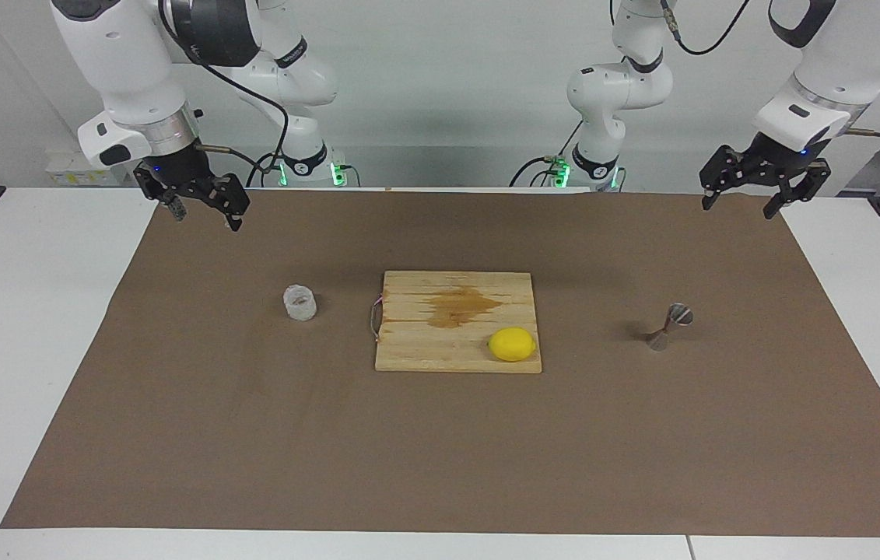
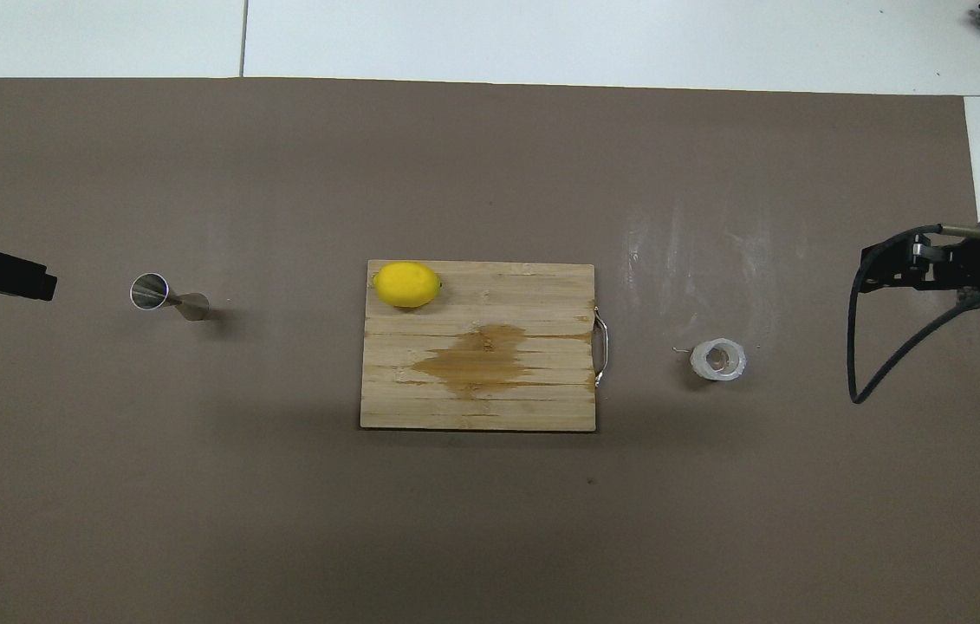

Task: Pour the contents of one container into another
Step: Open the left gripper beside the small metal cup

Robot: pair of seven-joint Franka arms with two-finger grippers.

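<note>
Facing view: left gripper (image 1: 765, 193) and right gripper (image 1: 202, 204) hang empty, fingers apart, over the table's ends.

We find the cutting board (image 1: 458, 320) at the middle of the table mat (image 1: 440, 451), with the lemon (image 1: 512, 344) on its corner farther from the robots, toward the left arm's end. The glass cup (image 1: 299, 302) stands upright beside the board toward the right arm's end; the jigger (image 1: 669, 327) stands well apart toward the left arm's end.
</note>
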